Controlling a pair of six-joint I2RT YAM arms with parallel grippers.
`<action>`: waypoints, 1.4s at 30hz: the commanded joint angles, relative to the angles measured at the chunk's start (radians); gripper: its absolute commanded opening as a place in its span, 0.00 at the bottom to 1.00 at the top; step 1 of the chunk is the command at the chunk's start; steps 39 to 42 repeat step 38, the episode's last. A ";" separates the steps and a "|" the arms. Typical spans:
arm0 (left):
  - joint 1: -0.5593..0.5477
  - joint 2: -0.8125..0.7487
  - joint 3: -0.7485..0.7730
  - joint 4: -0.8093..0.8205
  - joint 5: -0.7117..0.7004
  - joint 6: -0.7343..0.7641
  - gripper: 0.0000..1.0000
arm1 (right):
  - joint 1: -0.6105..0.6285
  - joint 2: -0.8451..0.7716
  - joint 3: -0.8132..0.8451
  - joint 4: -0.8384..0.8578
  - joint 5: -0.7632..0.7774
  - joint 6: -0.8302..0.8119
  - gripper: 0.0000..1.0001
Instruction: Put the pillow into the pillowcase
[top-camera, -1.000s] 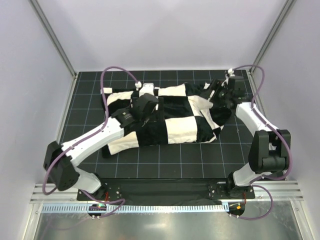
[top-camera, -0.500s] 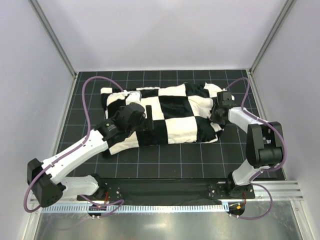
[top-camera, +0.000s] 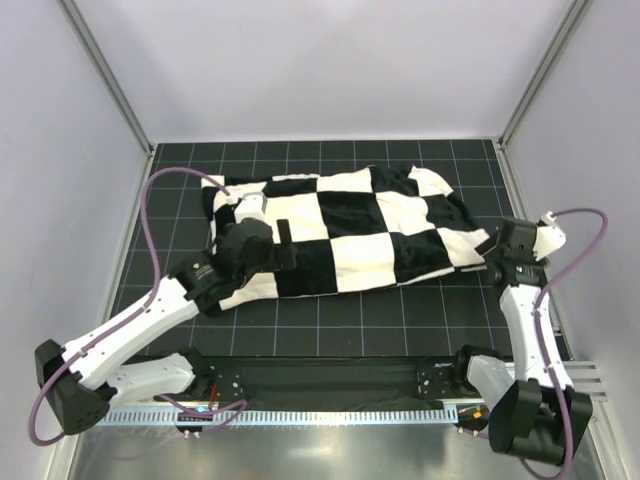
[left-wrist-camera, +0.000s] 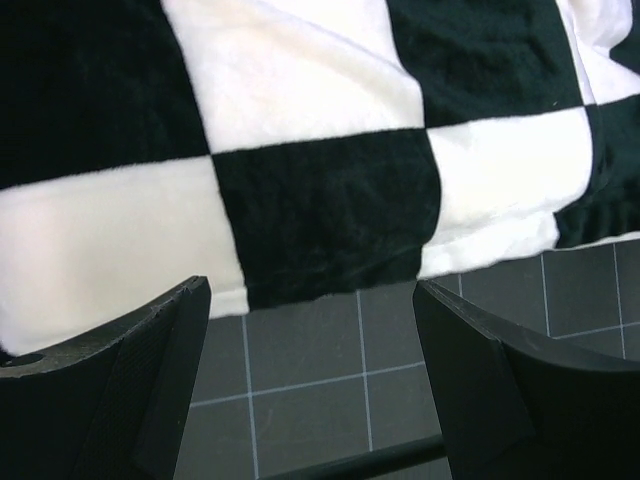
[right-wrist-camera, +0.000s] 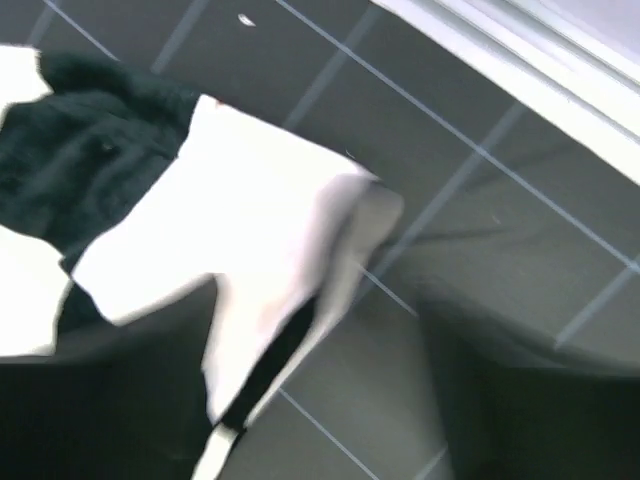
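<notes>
The pillowcase (top-camera: 350, 230), plush with large black and white squares, lies spread across the middle of the black grid mat. The plain cream pillow does not show anywhere as a separate thing. My left gripper (top-camera: 285, 245) hovers over the case's near-left part; in the left wrist view it (left-wrist-camera: 310, 300) is open and empty, with the case's near hem (left-wrist-camera: 320, 250) just beyond the fingertips. My right gripper (top-camera: 493, 262) is at the case's right corner. In the blurred right wrist view it (right-wrist-camera: 315, 300) has its jaws wide apart, and the white corner (right-wrist-camera: 250, 220) lies between them.
The black grid mat (top-camera: 400, 320) has white enclosure walls on three sides and a metal rail along the near edge (top-camera: 330, 412). Purple cables loop off both arms. The mat's right border (right-wrist-camera: 520, 60) shows close behind the case's corner.
Both arms have drawn back toward the near edge. My left gripper moved a little left and nearer above the case. My right gripper moved right and nearer, and the case's right corner now reaches further right.
</notes>
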 joint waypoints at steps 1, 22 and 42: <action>0.003 -0.114 -0.039 -0.027 -0.030 -0.051 0.86 | -0.028 -0.107 -0.055 0.039 -0.048 0.050 0.98; 0.003 -0.804 -0.117 -0.329 -0.229 0.018 1.00 | -0.027 -0.585 0.088 0.028 -0.907 -0.220 1.00; 0.003 -0.790 -0.137 -0.318 -0.203 0.020 1.00 | -0.028 -0.634 0.062 0.050 -0.914 -0.223 1.00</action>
